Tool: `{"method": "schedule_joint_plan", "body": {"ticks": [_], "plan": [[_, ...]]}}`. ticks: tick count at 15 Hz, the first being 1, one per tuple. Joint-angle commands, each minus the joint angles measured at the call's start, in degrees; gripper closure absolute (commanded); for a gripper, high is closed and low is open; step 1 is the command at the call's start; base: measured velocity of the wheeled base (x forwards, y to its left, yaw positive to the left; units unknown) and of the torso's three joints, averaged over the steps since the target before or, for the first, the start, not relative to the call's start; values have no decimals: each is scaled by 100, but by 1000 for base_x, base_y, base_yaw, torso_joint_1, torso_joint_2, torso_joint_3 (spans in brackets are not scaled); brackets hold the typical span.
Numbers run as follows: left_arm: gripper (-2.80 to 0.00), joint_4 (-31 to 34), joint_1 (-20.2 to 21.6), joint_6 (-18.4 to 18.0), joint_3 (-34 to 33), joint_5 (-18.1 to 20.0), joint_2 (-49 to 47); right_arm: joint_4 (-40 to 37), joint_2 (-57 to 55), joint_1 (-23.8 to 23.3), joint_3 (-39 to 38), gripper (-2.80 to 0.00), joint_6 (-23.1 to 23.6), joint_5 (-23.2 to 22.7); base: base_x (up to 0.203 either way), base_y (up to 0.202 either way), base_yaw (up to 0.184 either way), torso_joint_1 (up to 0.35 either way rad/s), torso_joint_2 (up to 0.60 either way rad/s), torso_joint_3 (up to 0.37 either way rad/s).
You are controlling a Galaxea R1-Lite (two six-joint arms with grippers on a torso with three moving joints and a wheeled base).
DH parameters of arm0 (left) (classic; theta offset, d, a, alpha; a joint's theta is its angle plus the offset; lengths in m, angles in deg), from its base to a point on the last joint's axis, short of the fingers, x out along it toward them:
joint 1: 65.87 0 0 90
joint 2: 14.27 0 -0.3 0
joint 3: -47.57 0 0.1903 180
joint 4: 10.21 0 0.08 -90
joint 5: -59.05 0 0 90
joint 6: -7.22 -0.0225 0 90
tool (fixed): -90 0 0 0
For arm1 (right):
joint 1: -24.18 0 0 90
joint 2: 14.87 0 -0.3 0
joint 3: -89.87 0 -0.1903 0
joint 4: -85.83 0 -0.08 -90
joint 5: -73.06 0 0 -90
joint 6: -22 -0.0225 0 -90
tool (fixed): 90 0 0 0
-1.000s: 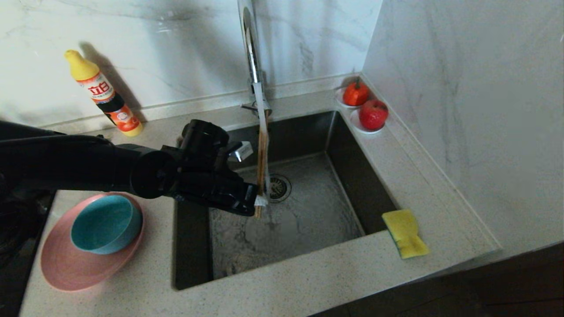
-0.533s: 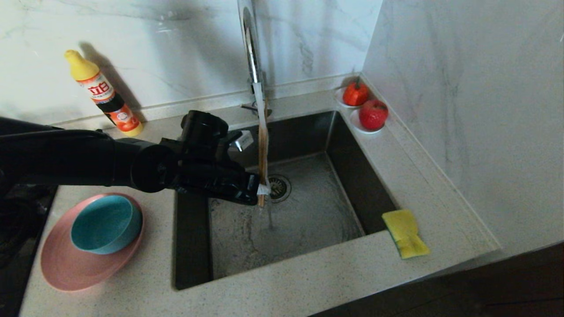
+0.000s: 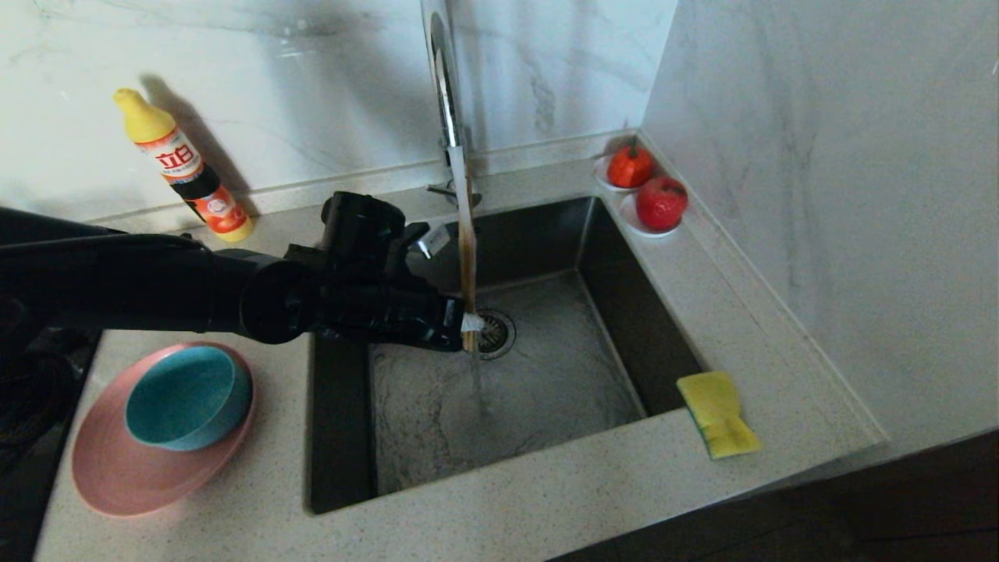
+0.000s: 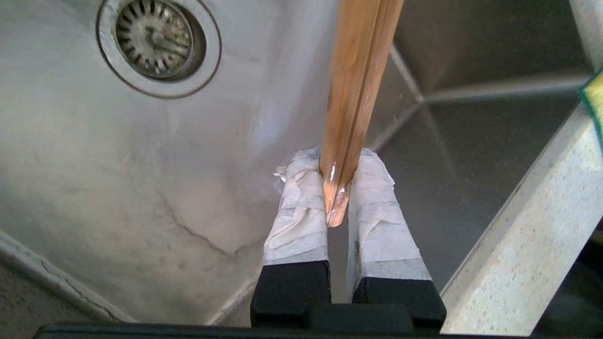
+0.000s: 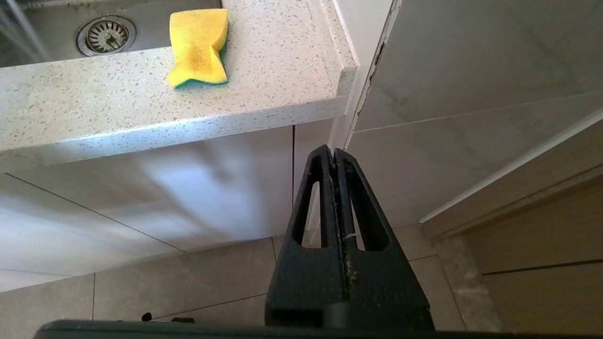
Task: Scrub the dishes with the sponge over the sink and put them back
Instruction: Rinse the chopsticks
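We see a speckled pale stone surface (image 3: pixel 546 499) wrapping round a square steel sink (image 3: pixel 546 375) set into it at the frame's centre. At lower left lies a pink plate (image 3: pixel 101 476), a teal bowl (image 3: pixel 187 394) resting in it. At upper left a yellow-capped detergent bottle (image 3: pixel 183 168) stands by the marble wall. At lower right a yellow sponge (image 3: pixel 718 414) lies beside the sink's corner. At upper right two white saucers (image 3: pixel 634 222) carry red fruit (image 3: pixel 661 201).
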Motion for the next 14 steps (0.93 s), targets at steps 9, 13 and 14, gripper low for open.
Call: {"method": "schedule_joint_plan", "body": {"ticks": [9,13,14], "plan": [[0,108,-6,16,-1557,35,963,1,-5,1,-2,0,6,2,0,0,0,0,0,0],[0,512,-8,74,-2036,55,1598,1,-1,1,-2,0,-1,2,0,0,0,0,0,0],[0,535,-4,219,-2131,32,1796,1,-8,1,-6,0,6,2,0,0,0,0,0,0]]}}
